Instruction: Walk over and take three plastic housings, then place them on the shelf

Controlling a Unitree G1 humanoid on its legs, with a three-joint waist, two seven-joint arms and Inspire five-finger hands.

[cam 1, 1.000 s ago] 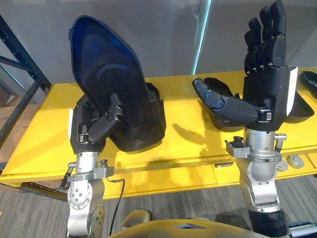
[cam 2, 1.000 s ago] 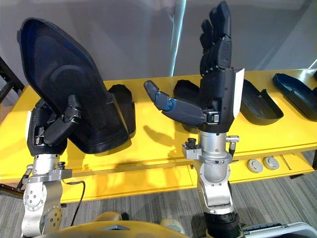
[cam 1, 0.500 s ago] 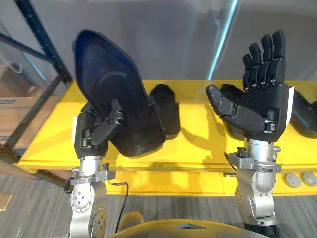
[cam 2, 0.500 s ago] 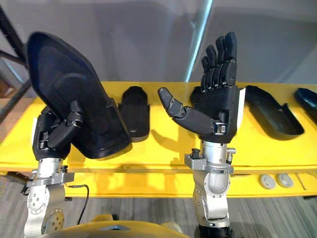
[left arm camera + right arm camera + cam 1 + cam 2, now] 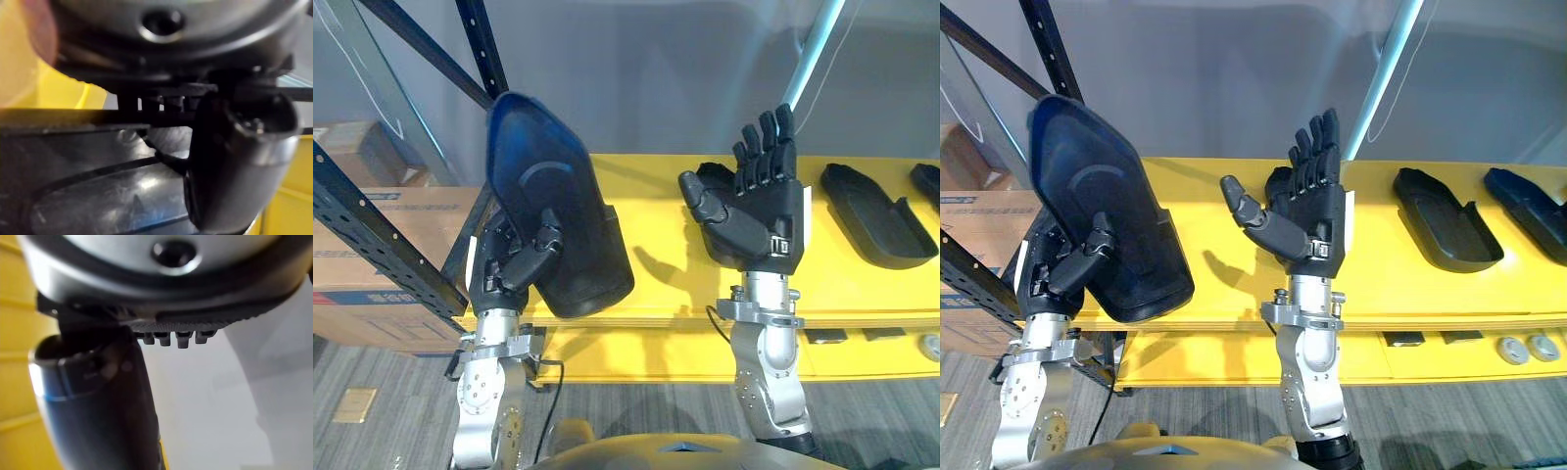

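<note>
Head eyes overlook one table (image 5: 862, 289); wrist cameras close.

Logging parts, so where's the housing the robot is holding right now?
At the left of the left eye view, the plastic housing is tilted up in the left hand, before the left end of the yellow table, beside the dark rack frame.

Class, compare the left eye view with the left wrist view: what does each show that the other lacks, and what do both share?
Left eye view alone: the open right hand raised, a spare housing lying on the yellow table, a dark rack, a cardboard box. Left wrist view alone: just a close look at the thumb pressing the held housing. Both: the left hand gripping that housing, and the yellow table.
</note>
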